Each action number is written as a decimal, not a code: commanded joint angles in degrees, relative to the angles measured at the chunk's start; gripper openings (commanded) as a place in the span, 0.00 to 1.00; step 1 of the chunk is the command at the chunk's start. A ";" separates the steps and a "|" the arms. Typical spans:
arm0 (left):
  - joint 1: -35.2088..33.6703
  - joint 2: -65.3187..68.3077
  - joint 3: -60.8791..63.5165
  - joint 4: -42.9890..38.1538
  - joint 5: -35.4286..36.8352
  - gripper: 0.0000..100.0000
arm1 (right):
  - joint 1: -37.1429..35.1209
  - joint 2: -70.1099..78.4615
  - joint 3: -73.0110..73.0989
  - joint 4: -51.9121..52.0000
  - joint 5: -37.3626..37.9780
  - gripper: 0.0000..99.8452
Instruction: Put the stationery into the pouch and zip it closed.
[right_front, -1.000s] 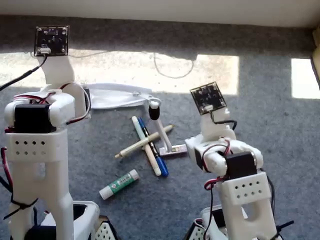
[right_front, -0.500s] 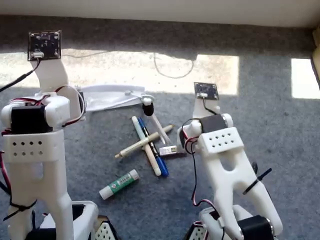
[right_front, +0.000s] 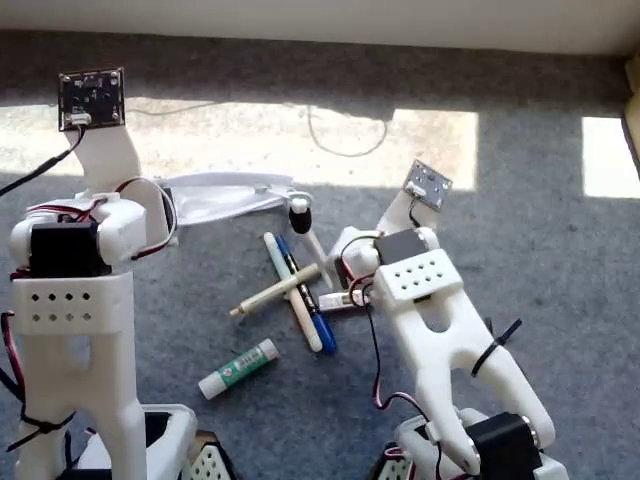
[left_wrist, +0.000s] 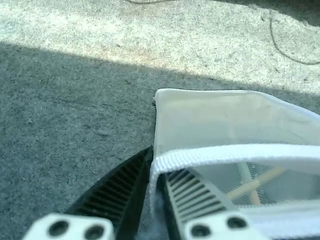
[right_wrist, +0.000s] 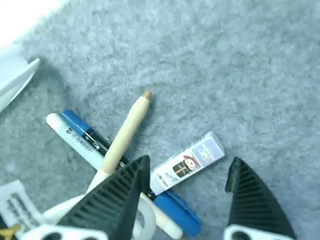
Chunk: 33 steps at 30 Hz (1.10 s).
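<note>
Carpet (right_front: 540, 250) grey, sunlit behind; left pincer (left_wrist: 154, 170) clamps pouch (left_wrist: 210, 120), right pincer (right_wrist: 189, 162) spread above stationery (right_wrist: 120, 145)

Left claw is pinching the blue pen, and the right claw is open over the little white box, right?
Not quite. The left wrist view shows the left claw shut on the edge of the white pouch, not on the blue pen. The right claw is open over the little white box.
</note>
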<state>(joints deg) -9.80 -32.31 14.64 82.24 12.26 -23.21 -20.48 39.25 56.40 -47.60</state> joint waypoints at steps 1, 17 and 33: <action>-0.84 0.84 0.84 -0.97 0.70 0.01 | -1.10 -0.31 2.24 -7.16 -3.08 0.24; -0.84 0.84 2.33 -1.41 0.70 0.01 | -1.80 3.82 5.14 -8.84 -3.16 0.24; -0.84 0.84 2.42 -1.41 0.70 0.01 | -2.95 7.87 5.14 -9.10 -5.36 0.24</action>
<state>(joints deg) -9.80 -32.31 16.31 81.54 12.26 -25.58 -12.31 45.14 48.40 -52.18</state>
